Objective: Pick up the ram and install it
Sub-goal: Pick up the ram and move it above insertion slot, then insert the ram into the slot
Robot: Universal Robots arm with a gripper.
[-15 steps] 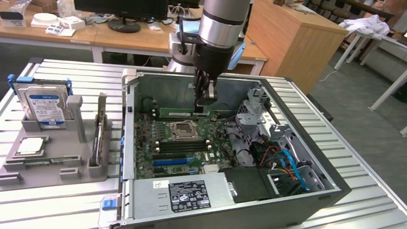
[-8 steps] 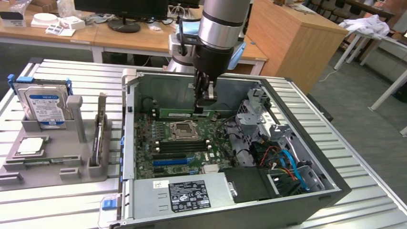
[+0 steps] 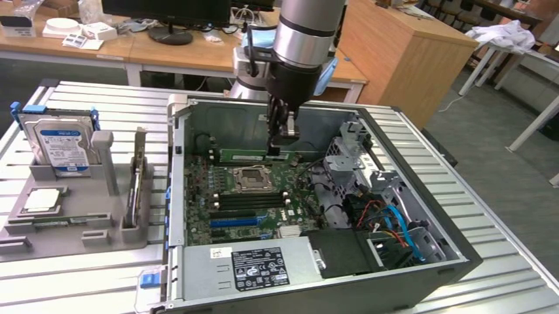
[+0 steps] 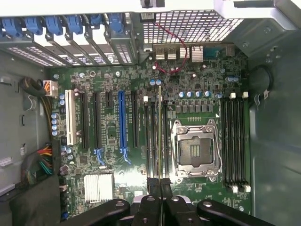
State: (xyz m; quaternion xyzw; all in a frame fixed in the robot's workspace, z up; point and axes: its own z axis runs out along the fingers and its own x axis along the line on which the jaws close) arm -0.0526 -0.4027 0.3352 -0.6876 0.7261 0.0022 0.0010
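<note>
The ram [image 3: 243, 156] is a narrow green stick that my gripper [image 3: 281, 148] is shut on, held at the end toward the exterior view's right. It hangs level inside the open computer case [image 3: 436, 258], over the memory slots on the near side of the processor socket [image 3: 251, 176]. In the wrist view the ram [image 4: 160, 127] appears edge-on, running out from between my fingertips [image 4: 153, 184] in line with the black memory slots [image 4: 151, 136] beside the socket [image 4: 194, 149]. I cannot tell whether it touches a slot.
A grey fixture [image 3: 78, 219] at the exterior view's left holds a blue-labelled hard drive [image 3: 59, 145] and a square processor chip [image 3: 42, 199]. The case walls, a drive cage [image 3: 351, 157], cables [image 3: 395, 222] and the power supply [image 3: 253, 265] surround the motherboard.
</note>
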